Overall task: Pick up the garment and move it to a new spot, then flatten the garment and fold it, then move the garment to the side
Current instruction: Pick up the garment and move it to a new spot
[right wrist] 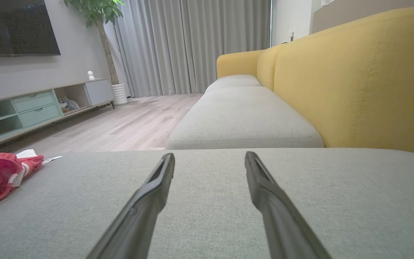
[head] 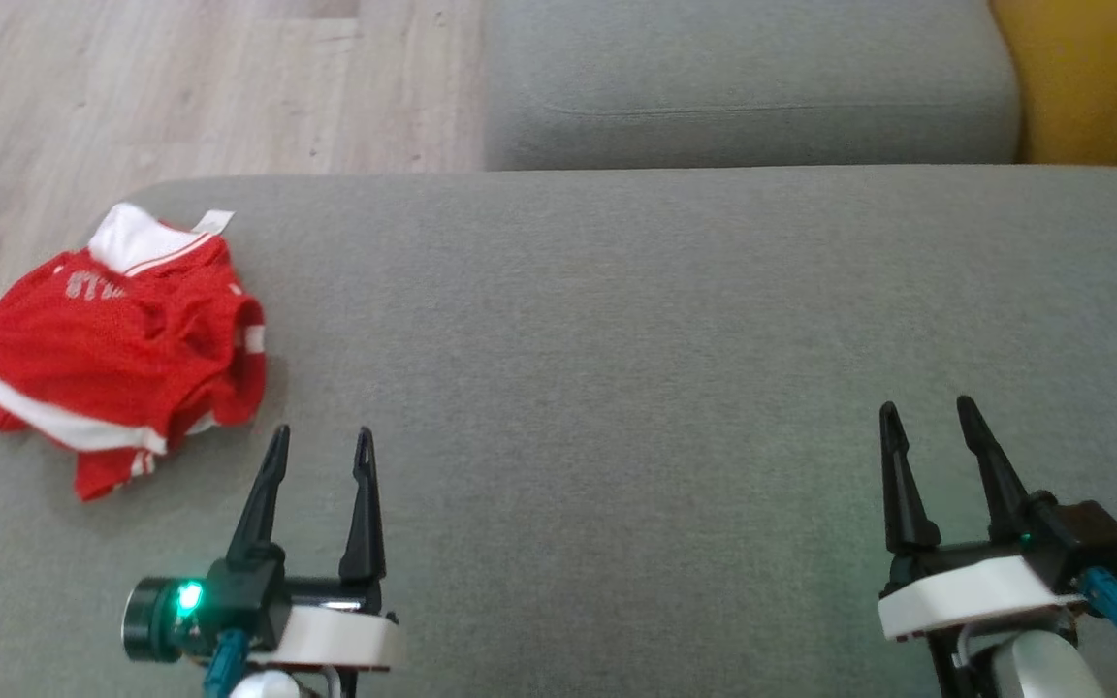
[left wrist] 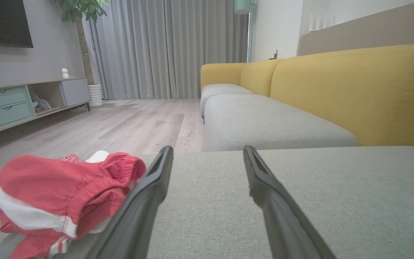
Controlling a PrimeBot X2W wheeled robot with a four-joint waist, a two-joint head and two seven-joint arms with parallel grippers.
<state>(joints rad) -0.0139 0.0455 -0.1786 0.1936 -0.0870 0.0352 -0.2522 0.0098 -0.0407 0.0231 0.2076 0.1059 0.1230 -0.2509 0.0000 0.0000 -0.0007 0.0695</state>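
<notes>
Garment [head: 117, 339], crumpled red cloth with white trim, lies at nine o'clock in the head view, at the left edge of a wide grey sofa cushion [head: 617, 320], next to pale wood floor [head: 83, 97]. The left claw [head: 321, 441], at seven o'clock, is released, fingers spread, just beside the garment without touching it. The right claw [head: 927, 407], at five o'clock, is likewise released, well apart from the garment, over bare cushion.
</notes>
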